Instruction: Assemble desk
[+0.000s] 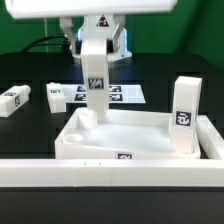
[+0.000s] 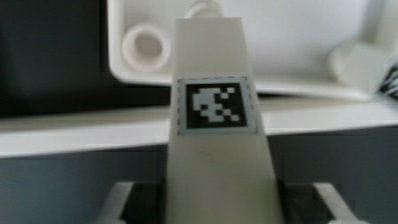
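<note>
Spanning bar (image 1: 110, 178): runs across the foreground, just in front of the tabletop.
Tabletop (image 1: 130, 140): lies flat behind the bar, rim up (this is where you will find the desk, mid-table).
Standing leg (image 1: 186, 112): upright at the tabletop's end on the exterior view's right.
Held leg (image 1: 93, 92): upright, tag toward the exterior camera, lower end at the tabletop's far corner on the exterior view's left; you cannot tell whether it is seated.
Socket (image 2: 146, 42): round, just beside the held leg in the wrist view.
Gripper (image 1: 93, 62): narrowed, fingers (image 2: 134, 200) clamped on the held leg's upper end.
Flat leg (image 1: 57, 95): lies on the black table, on the exterior view's left of the held leg.
Edge leg (image 1: 12, 100): lies farther that way, apart.
Marker board (image 1: 118, 93): flat behind the tabletop.
</note>
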`<state>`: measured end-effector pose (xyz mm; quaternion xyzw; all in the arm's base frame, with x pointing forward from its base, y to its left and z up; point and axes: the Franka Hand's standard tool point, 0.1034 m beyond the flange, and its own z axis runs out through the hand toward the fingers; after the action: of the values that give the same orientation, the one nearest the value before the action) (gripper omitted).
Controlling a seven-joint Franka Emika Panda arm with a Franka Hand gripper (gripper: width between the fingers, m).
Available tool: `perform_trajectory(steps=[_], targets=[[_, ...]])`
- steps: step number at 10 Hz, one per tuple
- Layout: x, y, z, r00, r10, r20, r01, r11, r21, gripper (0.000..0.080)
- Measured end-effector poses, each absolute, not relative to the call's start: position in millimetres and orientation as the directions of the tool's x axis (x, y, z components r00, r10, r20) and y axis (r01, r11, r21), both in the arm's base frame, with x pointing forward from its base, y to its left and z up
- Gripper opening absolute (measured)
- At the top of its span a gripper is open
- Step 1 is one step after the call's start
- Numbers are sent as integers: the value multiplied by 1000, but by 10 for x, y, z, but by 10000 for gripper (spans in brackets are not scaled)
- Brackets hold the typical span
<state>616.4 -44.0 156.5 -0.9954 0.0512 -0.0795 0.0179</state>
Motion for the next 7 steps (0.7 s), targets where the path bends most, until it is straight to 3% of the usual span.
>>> perform_trajectory(steps=[3,7], targets=[[6222,-554,1528,952,-121,282,-117,-993,-32,291],[6177,-583,1491,956,-95,279,-93,-995,-20,291]])
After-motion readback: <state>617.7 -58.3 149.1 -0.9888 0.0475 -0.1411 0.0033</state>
